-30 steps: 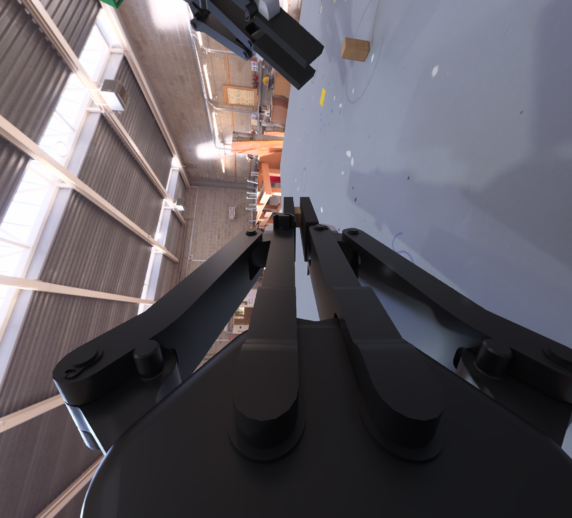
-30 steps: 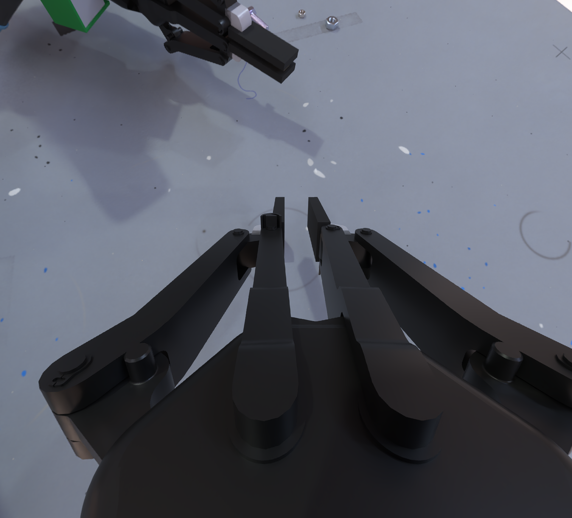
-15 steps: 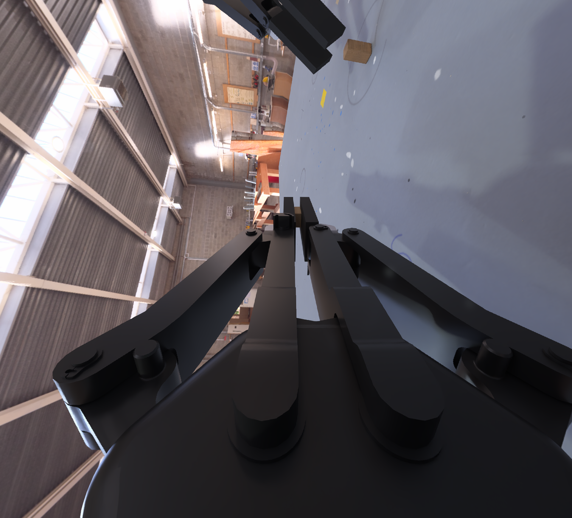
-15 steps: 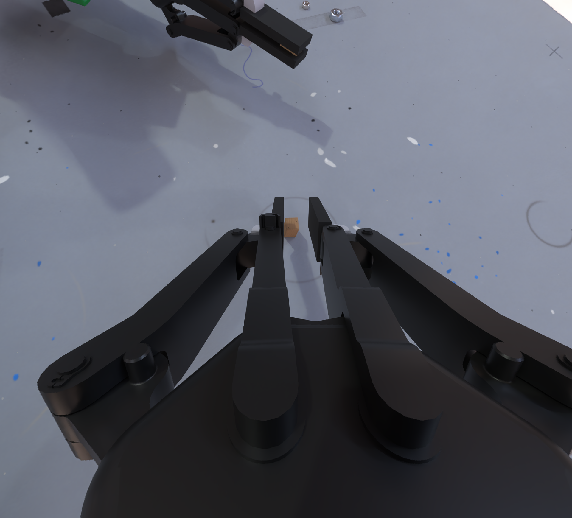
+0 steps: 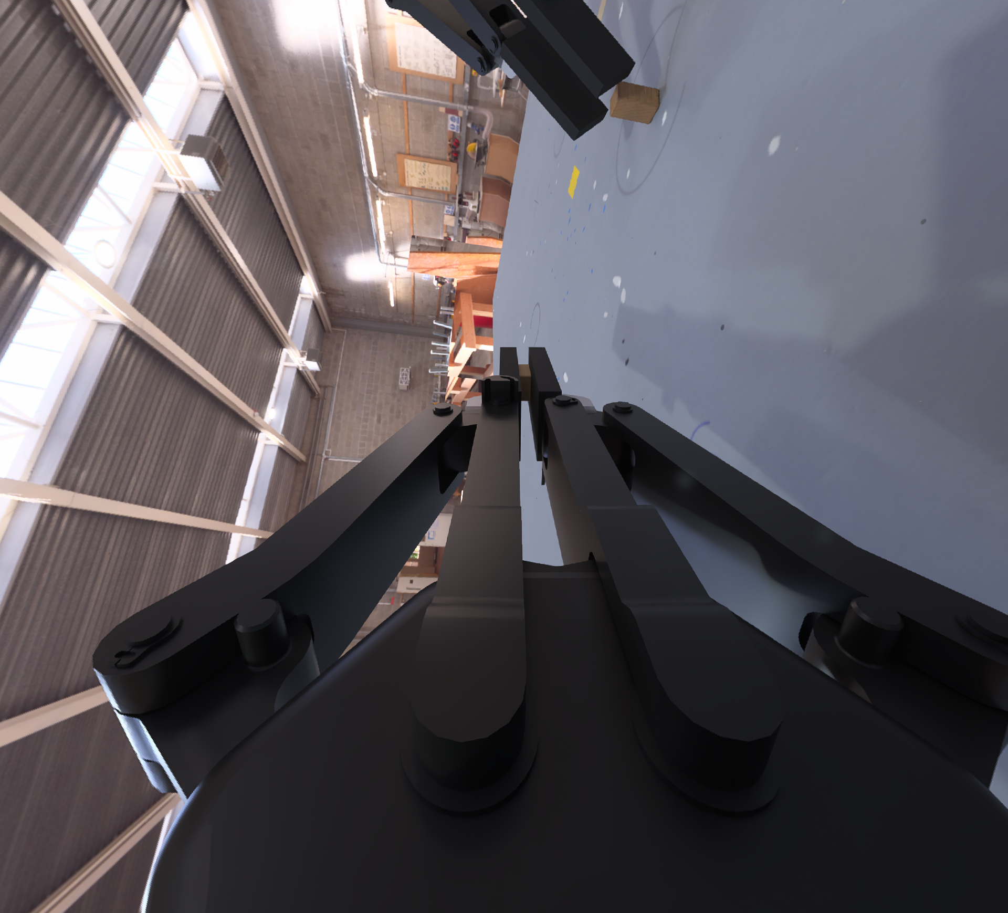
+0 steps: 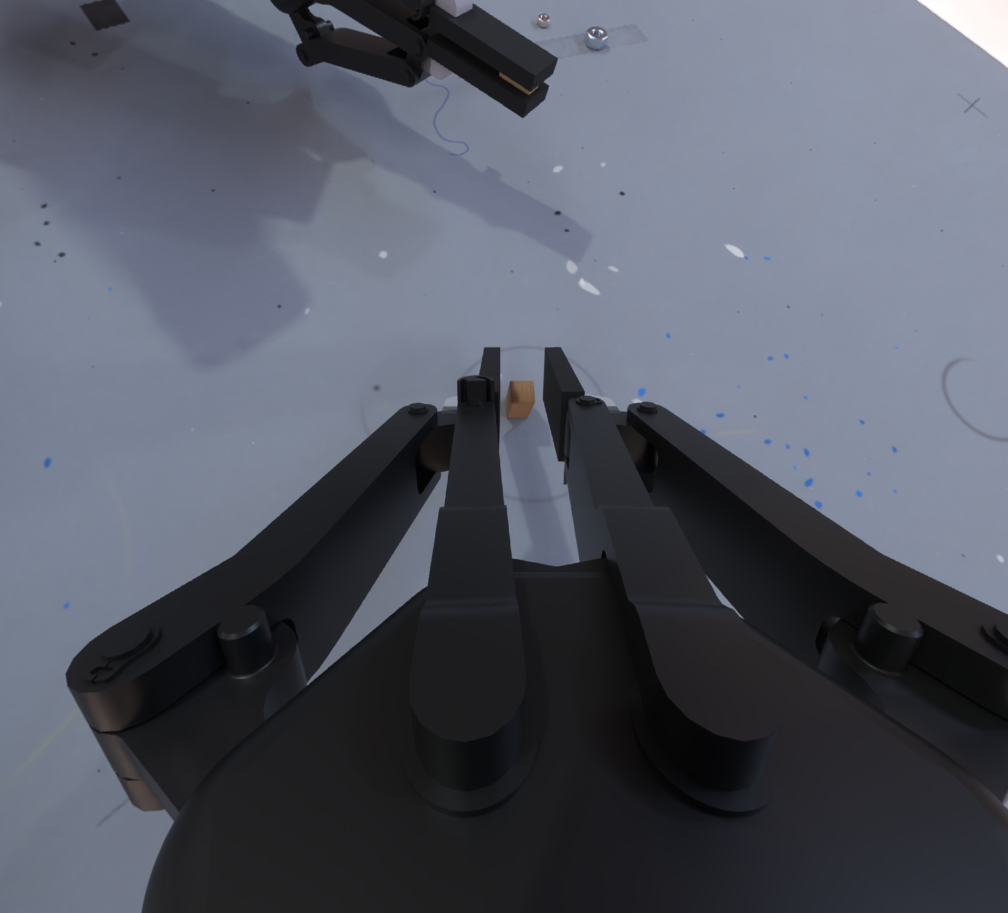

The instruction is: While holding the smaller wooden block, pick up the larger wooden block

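- Over the last second the right arm's black two-finger gripper (image 6: 521, 368) has travelled across the grey, paint-flecked table (image 6: 763, 188), and a tan wooden cube, the larger block (image 6: 519, 399), which did not show between its fingers a second ago, now sits in the gap on the tabletop.
- The right gripper's fingers stand narrowly apart, holding nothing; the block looks nearer the left-hand finger (image 6: 490, 368), with bare table showing on the other side.
- From the left wrist view the same block (image 5: 634, 102) rests flat on the table, with the right gripper (image 5: 592, 93) poised just beside it and apparently above the surface.
- The left arm's black gripper (image 6: 528, 85) is clamped on a thin sliver of pale wood, the smaller block (image 6: 511, 78), held clear of the table and well apart from the other arm's work; its own camera shows that sliver (image 5: 524, 373) pinched at the fingertips.
- Done well, the step would mean centring the gap over the cube, lowering until the pads bracket its side faces, and closing squarely, since an off-centre squeeze could nudge or twist it.
- The left grip should hold steady throughout.
- Loose silver bolts and nuts (image 6: 595, 37) lie far off.
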Robot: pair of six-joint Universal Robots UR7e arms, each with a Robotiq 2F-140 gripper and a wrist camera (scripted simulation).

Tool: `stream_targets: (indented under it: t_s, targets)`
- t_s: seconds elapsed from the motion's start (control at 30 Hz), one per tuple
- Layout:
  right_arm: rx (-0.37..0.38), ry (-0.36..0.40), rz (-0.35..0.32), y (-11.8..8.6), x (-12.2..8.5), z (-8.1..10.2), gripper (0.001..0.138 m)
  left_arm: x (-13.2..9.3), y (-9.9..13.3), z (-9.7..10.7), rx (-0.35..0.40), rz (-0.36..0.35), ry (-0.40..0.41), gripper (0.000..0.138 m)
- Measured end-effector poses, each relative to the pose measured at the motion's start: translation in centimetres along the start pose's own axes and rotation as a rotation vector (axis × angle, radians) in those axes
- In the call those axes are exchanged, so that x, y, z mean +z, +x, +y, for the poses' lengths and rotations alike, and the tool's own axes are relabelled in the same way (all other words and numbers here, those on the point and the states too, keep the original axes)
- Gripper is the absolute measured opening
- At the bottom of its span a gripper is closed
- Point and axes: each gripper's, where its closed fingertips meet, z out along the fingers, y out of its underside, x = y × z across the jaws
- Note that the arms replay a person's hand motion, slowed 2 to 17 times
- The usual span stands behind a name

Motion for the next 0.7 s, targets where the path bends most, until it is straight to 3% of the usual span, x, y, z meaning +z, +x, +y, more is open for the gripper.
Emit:
stream_targets:
  t_s: [0.3, 0.7]
  targets:
    - [0.023, -0.001, -0.037, -0.2, 0.6, 0.1, 0.022, 0.0, 0.0, -0.1, 0.005, 0.000, 0.004, 0.006]
    - [0.003, -0.077, -0.059, 0.0, 1.2, 0.9, 0.015, 0.1, 0.0, -0.4, 0.009, 0.000, 0.012, 0.006]
